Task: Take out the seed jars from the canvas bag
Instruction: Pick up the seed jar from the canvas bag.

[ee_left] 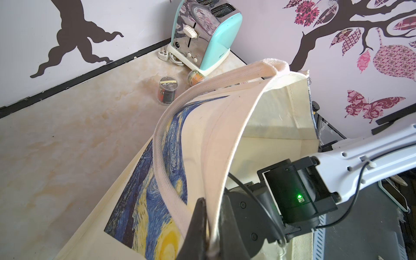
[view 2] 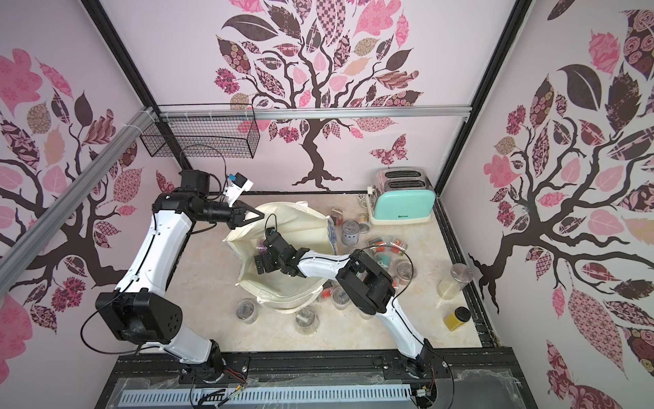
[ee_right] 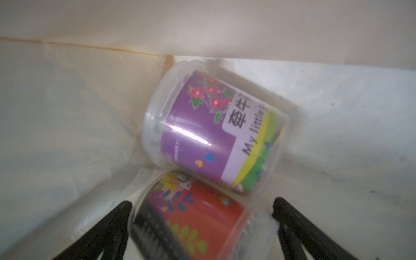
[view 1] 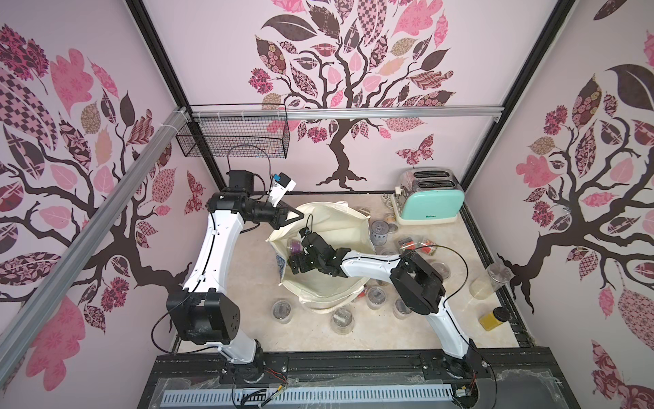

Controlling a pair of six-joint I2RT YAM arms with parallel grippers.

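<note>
Right claw (ee_right: 202, 202), jaws wide, straddles a red seed jar (ee_right: 198, 227), a purple seed jar (ee_right: 209, 132) touching it (both inside the canvas bag (view 1: 339, 223), mid-frame in both top views). Left claw (view 1: 299, 215) pinches the bag's upper-left rim, apparently holding its mouth open for reaching.

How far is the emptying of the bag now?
Done: many seed jars sit on the table around the canvas bag. In hand: left fingers pinch its rim; open right fingers flank a red jar inside. Left: that and a purple jar, at least.
</note>
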